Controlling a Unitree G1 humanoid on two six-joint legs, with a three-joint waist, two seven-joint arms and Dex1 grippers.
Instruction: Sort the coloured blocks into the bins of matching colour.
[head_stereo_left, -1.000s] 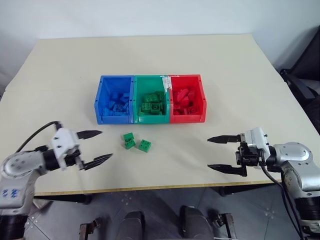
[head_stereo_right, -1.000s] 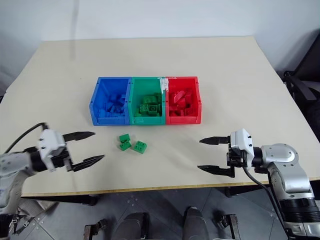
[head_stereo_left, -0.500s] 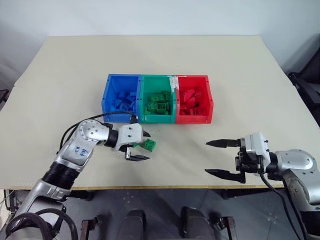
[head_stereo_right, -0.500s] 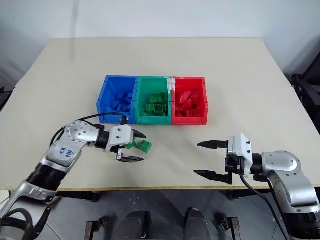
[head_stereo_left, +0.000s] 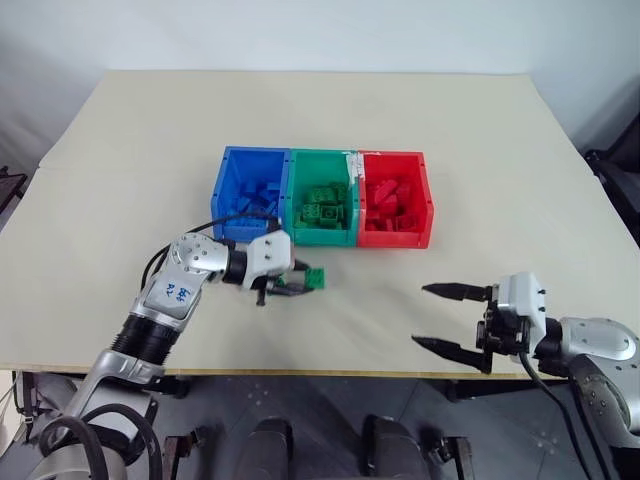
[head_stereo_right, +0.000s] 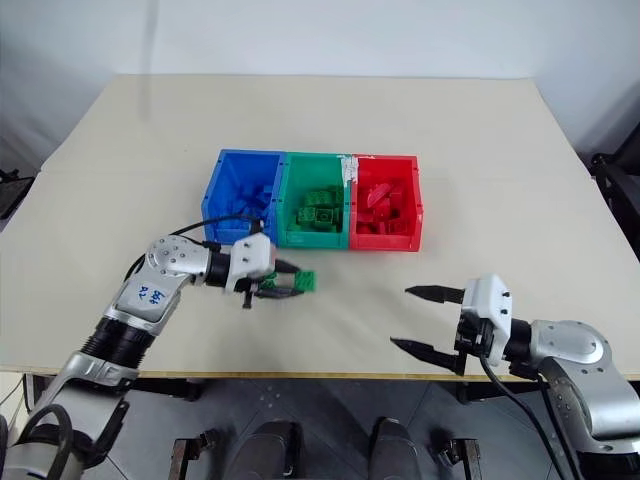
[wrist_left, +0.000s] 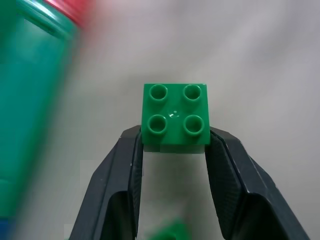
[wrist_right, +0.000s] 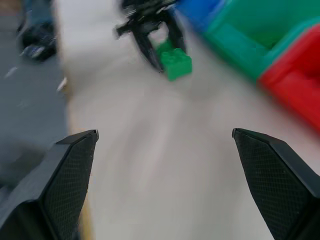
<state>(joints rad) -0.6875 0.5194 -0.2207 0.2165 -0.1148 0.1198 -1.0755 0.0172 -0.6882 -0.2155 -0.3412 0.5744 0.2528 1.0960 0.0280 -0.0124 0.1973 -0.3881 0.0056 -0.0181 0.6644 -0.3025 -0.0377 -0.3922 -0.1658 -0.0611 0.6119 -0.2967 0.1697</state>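
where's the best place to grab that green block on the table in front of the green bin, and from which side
Grip the green block across its two flat side walls, studs left free on top. Those walls are smooth and parallel, so flat fingers seat well. Come in low along the table from the robot's left, as the left end effector does: its fingers sit against both walls, with the green bin just beyond.

Left arm reached toward frame centre, left gripper (head_stereo_left: 296, 287) fingers pinched together, right gripper (head_stereo_left: 452, 319) at lower right, fingers spread wide.

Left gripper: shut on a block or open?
Shut on a green block: the left gripper has both fingers pressed against its sides.
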